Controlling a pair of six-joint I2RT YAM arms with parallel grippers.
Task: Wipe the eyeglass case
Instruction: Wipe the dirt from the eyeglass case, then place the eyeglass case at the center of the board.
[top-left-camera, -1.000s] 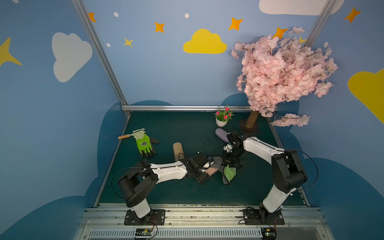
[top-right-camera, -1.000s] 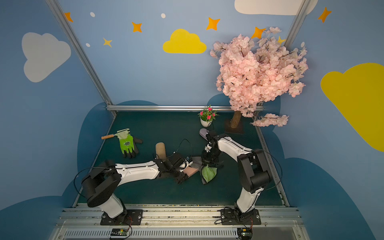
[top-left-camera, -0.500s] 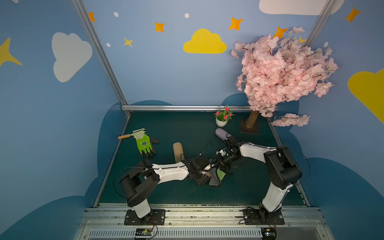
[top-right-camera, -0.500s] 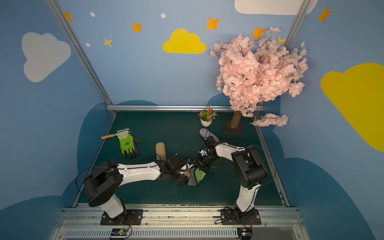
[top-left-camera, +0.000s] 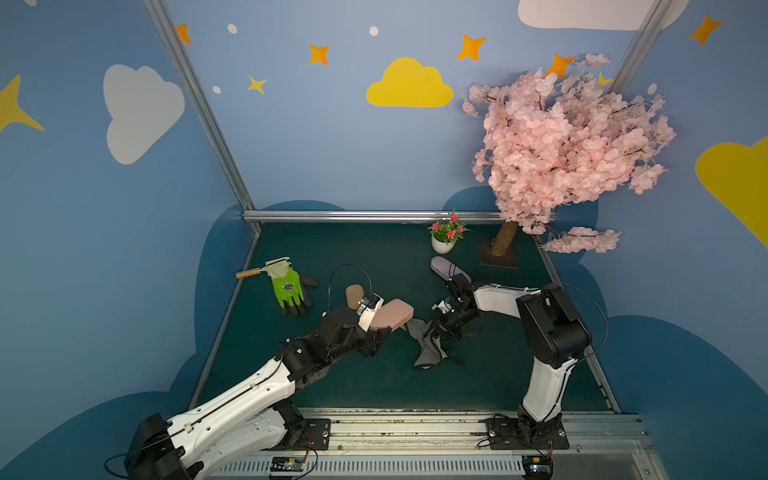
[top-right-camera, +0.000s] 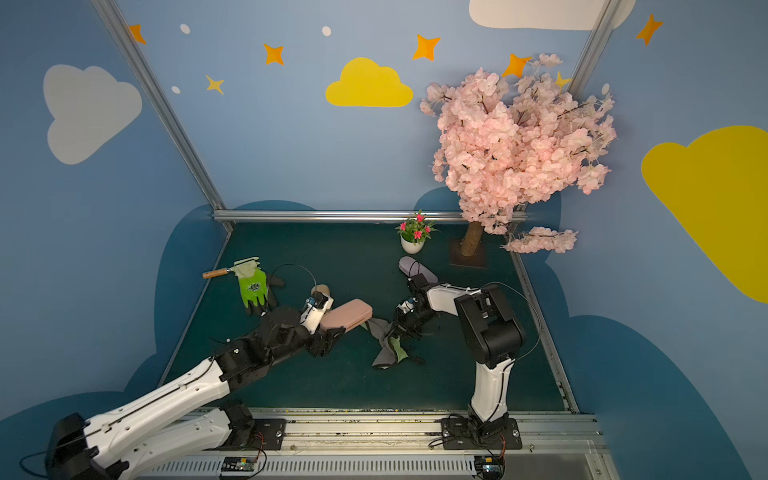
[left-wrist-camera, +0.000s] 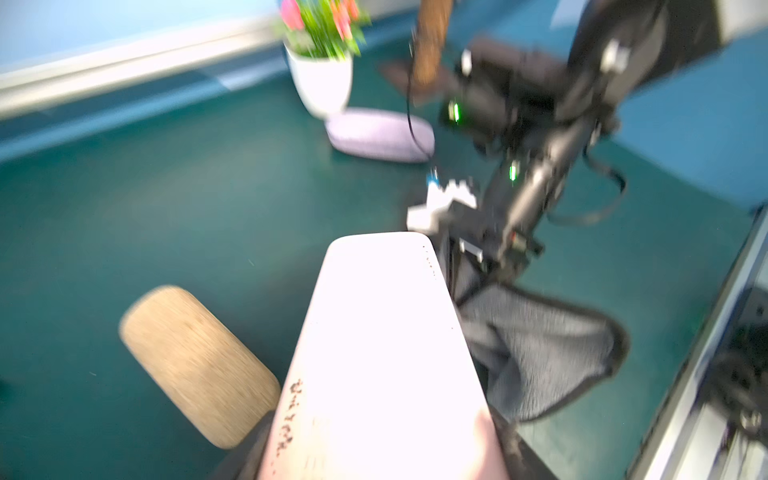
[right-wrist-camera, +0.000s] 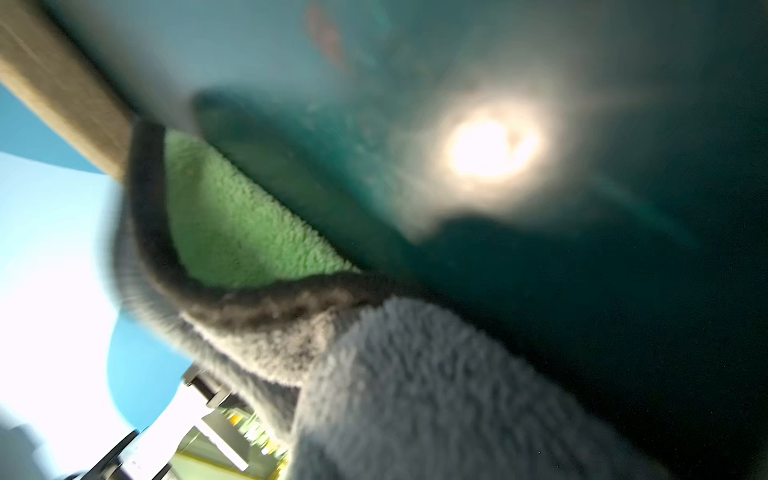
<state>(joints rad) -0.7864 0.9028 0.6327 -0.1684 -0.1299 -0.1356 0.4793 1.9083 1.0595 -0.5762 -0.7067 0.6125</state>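
In both top views my left gripper (top-left-camera: 375, 329) (top-right-camera: 329, 331) is shut on the near end of the pink eyeglass case (top-left-camera: 392, 312) (top-right-camera: 347, 313) and holds it lifted and tilted over the green mat. The left wrist view shows the case (left-wrist-camera: 386, 353) overexposed, with dark specks along one edge. Just right of it my right gripper (top-left-camera: 434, 330) (top-right-camera: 392, 330) is shut on a grey cloth with a green inner side (top-left-camera: 426, 353) (top-right-camera: 386, 353) (left-wrist-camera: 540, 353) (right-wrist-camera: 415, 395). The cloth hangs down to the mat. Its upper edge reaches the case's far end; I cannot tell whether they touch.
A tan case (top-left-camera: 354, 294) (left-wrist-camera: 195, 361) lies just behind the left wrist. A purple case (top-left-camera: 446, 268) (left-wrist-camera: 380, 135) lies behind the right arm. A green glove (top-left-camera: 289, 286) and a wooden-handled trowel (top-left-camera: 249, 273) are at the left. A flower pot (top-left-camera: 444, 239) and a blossom tree (top-left-camera: 505, 245) stand at the back.
The left arm has risen and drawn the pink case to the left. The right gripper has stayed about where it was with the cloth.
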